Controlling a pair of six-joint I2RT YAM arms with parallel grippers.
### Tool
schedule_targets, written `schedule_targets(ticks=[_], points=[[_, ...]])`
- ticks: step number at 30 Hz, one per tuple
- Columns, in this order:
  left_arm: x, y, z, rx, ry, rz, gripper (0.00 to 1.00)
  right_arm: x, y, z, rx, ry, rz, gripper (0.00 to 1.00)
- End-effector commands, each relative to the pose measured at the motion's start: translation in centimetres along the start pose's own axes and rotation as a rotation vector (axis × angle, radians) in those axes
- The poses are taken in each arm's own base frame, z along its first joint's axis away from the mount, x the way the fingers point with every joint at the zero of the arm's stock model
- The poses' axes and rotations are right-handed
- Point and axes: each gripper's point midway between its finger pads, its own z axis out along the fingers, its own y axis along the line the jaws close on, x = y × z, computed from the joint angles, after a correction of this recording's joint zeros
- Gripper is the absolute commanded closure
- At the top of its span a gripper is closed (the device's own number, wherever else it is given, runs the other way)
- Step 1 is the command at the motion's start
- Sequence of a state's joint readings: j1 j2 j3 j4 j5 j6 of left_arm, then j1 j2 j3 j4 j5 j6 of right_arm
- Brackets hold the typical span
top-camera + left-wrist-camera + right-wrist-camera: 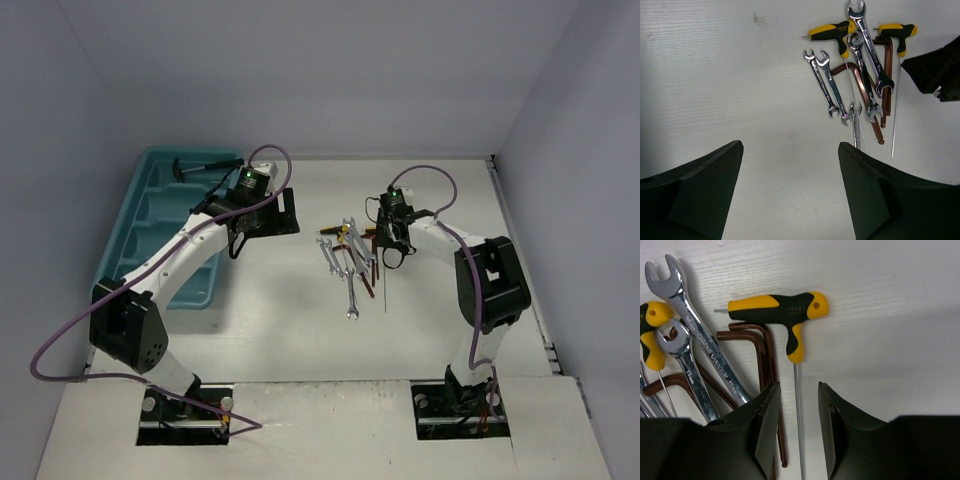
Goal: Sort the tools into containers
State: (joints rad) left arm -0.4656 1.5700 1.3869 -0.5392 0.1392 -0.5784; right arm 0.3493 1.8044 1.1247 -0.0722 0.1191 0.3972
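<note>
The tools lie in a loose pile [350,255] at mid-table: silver wrenches [832,90], yellow-and-black T-handle screwdrivers [832,32] and thin reddish-brown bent tools [860,85]. A black-handled hammer [205,167] lies in the far compartment of the teal tray [150,235] at the left. My left gripper [790,145] is open and empty over bare table, left of the pile. My right gripper [799,387] is open, low over the pile's right side. Its fingers straddle the thin shaft of one screwdriver [775,307] without touching it. A wrench [695,325] and the reddish-brown tools [760,355] lie just left.
Grey walls close the table at the back and sides. The right gripper's black body [935,70] shows at the right of the left wrist view, close to the pile. The tray's other compartments are partly hidden by the left arm [190,245].
</note>
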Motion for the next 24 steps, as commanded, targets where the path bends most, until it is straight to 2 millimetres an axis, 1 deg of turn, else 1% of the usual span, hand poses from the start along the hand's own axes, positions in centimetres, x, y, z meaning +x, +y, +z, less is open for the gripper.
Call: schedule_targets(ticks=[1, 4, 7, 11, 13, 15, 18, 19, 22, 24], points=[[-1.6, -1.9, -2.6, 0.080, -0.049, 0.046, 0.26, -3.2, 0.4, 1.0, 0.011, -0.065, 0.016, 0.66], [-1.4, -1.8, -2.9, 0.080, -0.045, 0.062, 0.26, -2.7, 0.1, 2.5, 0.032, -0.040, 0.017, 0.66], [-1.4, -1.6, -3.1, 0.074, -0.045, 0.081, 0.26, -2.7, 0.1, 3.5, 0.043, -0.030, 0.010, 0.67], [-1.3, -1.5, -3.1, 0.072, -0.040, 0.094, 0.26, -2.5, -0.3, 4.4, 0.070, -0.024, 0.007, 0.70], [-1.3, -1.5, -3.0, 0.075, -0.038, 0.098, 0.26, -2.4, -0.5, 4.7, 0.080, -0.021, 0.002, 0.74], [-1.3, -1.6, -3.0, 0.078, -0.036, 0.099, 0.26, -2.3, -0.8, 4.7, 0.088, -0.019, -0.001, 0.85], [-1.3, -2.1, -3.0, 0.103, -0.028, 0.106, 0.26, -2.8, -1.2, 4.3, 0.100, -0.033, -0.008, 0.96], [-1.5, -2.5, -3.2, 0.118, -0.030, 0.110, 0.26, -3.5, -1.2, 3.7, 0.099, -0.055, -0.017, 1.00], [-2.6, -3.5, -3.8, 0.154, -0.054, 0.130, 0.26, -6.0, -0.4, 1.2, 0.065, -0.125, -0.054, 1.00], [-3.6, -4.5, -4.6, 0.189, -0.078, 0.151, 0.26, -8.0, 0.4, -1.5, 0.022, -0.188, -0.083, 1.00]])
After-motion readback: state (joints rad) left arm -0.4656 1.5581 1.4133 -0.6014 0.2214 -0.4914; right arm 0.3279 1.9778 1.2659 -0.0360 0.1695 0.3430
